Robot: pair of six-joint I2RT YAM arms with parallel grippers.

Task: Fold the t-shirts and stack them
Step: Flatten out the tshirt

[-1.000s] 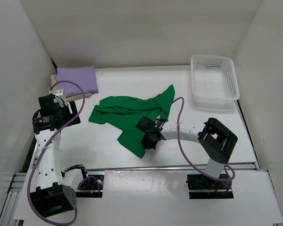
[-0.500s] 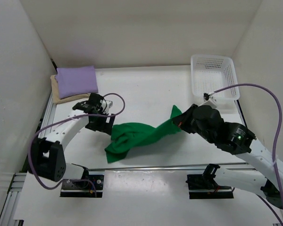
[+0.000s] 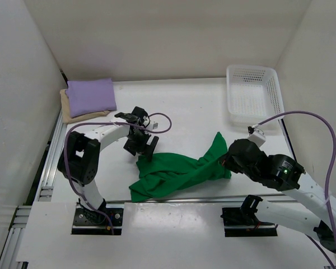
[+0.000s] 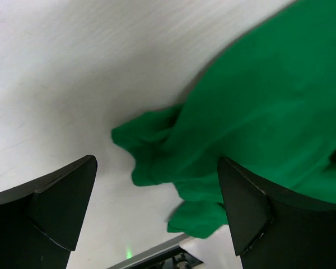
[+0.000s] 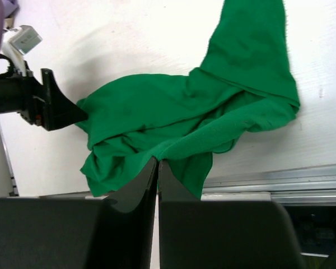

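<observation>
A crumpled green t-shirt [image 3: 179,171] lies bunched along the near edge of the table. It also shows in the left wrist view [image 4: 269,101] and the right wrist view [image 5: 173,117]. My left gripper [image 3: 143,147] is open, its jaws wide apart just above the shirt's left end [image 4: 157,213]. My right gripper [image 3: 227,162] is shut on a fold of the green shirt at its right end, with the fingertips pinched together [image 5: 157,167]. A folded purple shirt [image 3: 91,94] lies on a folded beige one [image 3: 73,116] at the back left.
A white plastic basket [image 3: 253,95] stands at the back right. White walls close in the table on three sides. A metal rail [image 3: 213,197] runs along the near edge, right beside the shirt.
The green shirt has been dragged from mid-table toward the near edge and has bunched up. My left gripper moved right to the shirt's left end. My right gripper moved up and to the right, still pinching fabric.
</observation>
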